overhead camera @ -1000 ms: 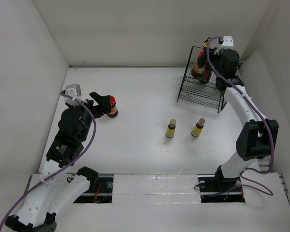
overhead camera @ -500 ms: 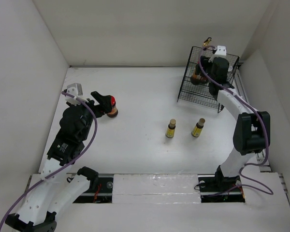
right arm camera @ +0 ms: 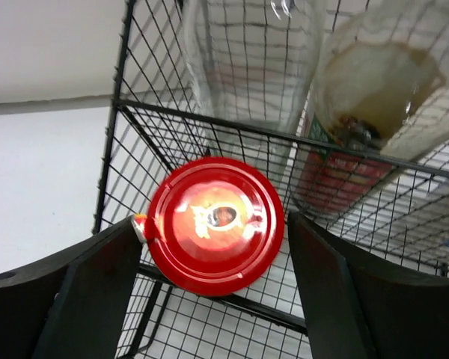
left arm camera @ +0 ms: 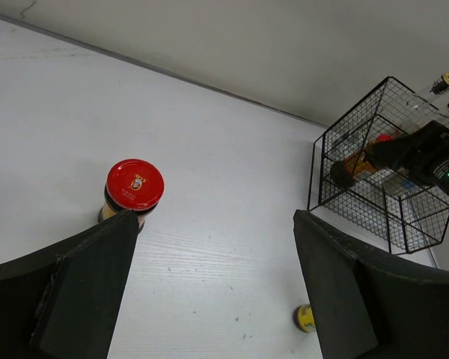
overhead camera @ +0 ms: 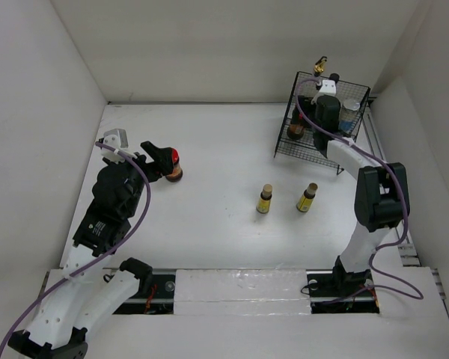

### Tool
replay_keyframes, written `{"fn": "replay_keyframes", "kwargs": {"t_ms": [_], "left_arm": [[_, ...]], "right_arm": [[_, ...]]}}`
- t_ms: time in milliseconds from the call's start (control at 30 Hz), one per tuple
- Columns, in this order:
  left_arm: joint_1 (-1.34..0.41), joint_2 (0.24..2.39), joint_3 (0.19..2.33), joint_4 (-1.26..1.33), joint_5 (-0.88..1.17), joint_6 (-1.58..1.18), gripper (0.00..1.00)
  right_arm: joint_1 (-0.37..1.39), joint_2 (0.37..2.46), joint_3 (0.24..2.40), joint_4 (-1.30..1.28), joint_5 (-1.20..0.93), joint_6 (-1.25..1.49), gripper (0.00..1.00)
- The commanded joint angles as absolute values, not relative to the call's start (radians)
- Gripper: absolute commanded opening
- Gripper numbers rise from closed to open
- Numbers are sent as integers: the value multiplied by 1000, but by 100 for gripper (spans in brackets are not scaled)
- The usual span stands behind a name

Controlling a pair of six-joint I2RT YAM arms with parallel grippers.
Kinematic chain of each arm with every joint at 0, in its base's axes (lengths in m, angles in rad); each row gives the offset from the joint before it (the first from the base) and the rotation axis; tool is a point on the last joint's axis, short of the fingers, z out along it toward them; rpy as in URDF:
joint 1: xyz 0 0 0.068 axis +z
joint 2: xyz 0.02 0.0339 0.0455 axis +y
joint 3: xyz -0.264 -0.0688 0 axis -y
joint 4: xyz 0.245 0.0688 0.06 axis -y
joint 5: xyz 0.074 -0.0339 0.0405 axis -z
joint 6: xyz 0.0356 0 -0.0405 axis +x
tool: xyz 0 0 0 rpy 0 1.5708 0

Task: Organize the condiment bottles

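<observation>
Right claw is down inside the black wire basket, and I see its two fingers spread wide with a red-capped jar standing between them. On its wrist view a thin gap shows between the cap and the finger on the right of the picture. On the other side the finger sits so close to the cap's edge that I cannot tell whether they touch. Just beyond that jar, deeper in the basket, stand a clear bottle and, beside it, a red-labelled bottle. From overhead, the basket sits at the far right corner of the counter. A gold spout pokes up above the basket's back rim, and a pale-lidded shaker stands at its right end.

Left claw is spread too, and I see nothing between its fingers. A second red-capped jar stands upright on the counter just beyond the tip of the finger on the left of that wrist view, off to the side of the gap. It is toward the counter's left edge, well apart from the basket.

Between the two arms, near the middle of the counter, one yellow bottle and another yellow bottle stand upright side by side, apart from each other and from both claws.
</observation>
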State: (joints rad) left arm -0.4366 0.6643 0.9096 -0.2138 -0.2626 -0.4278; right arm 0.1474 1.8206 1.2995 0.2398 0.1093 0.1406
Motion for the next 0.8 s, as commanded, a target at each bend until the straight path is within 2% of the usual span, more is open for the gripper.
{"fn": "replay_keyframes", "kwargs": {"t_ms": [0, 67, 267, 333, 400, 433, 500, 533, 600, 633, 667, 767], "left_arm": [[-431, 660, 928, -173, -256, -417, 81], [-431, 660, 928, -173, -256, -417, 81], [-431, 650, 928, -173, -268, -417, 81], [-431, 650, 928, -173, -279, -426, 81], [-431, 641, 928, -173, -290, -436, 81], [-431, 641, 928, -173, -290, -436, 81], [-431, 641, 928, -183, -314, -445, 81], [-431, 641, 928, -192, -328, -445, 81], [-431, 632, 928, -192, -343, -456, 82], [-431, 621, 928, -192, -356, -465, 82], [-431, 609, 928, -192, -356, -465, 82], [-431, 598, 928, -192, -376, -465, 82]], "right_arm": [[158, 1787, 1382, 301, 136, 150, 83], [158, 1766, 1382, 287, 137, 150, 89], [188, 1623, 1365, 259, 94, 137, 88], [233, 1594, 1353, 259, 25, 104, 62], [306, 1594, 1353, 259, -115, 104, 19], [339, 1607, 1353, 259, -162, 92, 14], [452, 1641, 1365, 249, -272, 63, 12], [495, 1661, 1365, 249, -290, 49, 18], [579, 1729, 1407, 223, -290, 6, 39], [653, 1755, 1422, 213, -290, -9, 68], [687, 1807, 1455, 200, -290, -34, 78], [781, 1882, 1514, 199, -294, -44, 97]]}}
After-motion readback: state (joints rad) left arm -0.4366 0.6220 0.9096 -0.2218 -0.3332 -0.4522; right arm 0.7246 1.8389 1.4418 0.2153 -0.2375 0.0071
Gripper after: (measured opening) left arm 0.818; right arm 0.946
